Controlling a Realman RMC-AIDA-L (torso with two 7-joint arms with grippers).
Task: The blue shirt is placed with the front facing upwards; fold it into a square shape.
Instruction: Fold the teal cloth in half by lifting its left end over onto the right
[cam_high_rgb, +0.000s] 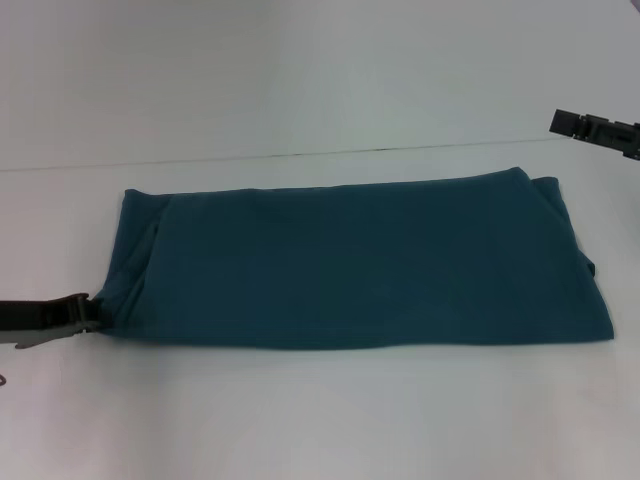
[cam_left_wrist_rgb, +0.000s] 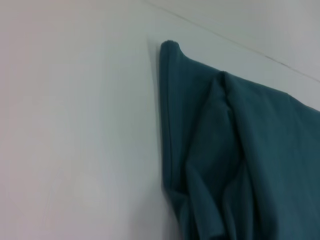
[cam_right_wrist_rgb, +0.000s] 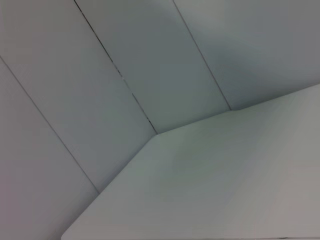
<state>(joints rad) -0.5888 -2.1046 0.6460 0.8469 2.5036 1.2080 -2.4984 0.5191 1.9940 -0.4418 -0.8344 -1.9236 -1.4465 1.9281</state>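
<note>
The blue shirt (cam_high_rgb: 360, 265) lies on the white table (cam_high_rgb: 300, 420) as a long rectangle running left to right, with no lettering showing. Its near left corner is drawn out to a point. My left gripper (cam_high_rgb: 88, 312) sits low at that corner, shut on the cloth. In the left wrist view the blue shirt (cam_left_wrist_rgb: 240, 160) shows bunched folds along its end edge. My right gripper (cam_high_rgb: 585, 127) hangs raised at the far right, above and beyond the shirt's right end and apart from it. The right wrist view holds only table and wall.
The table's far edge (cam_high_rgb: 300, 155) meets a pale wall just behind the shirt. Bare tabletop runs along the front and to the left of the shirt. The shirt's right end (cam_high_rgb: 590, 290) reaches almost to the side of the head view.
</note>
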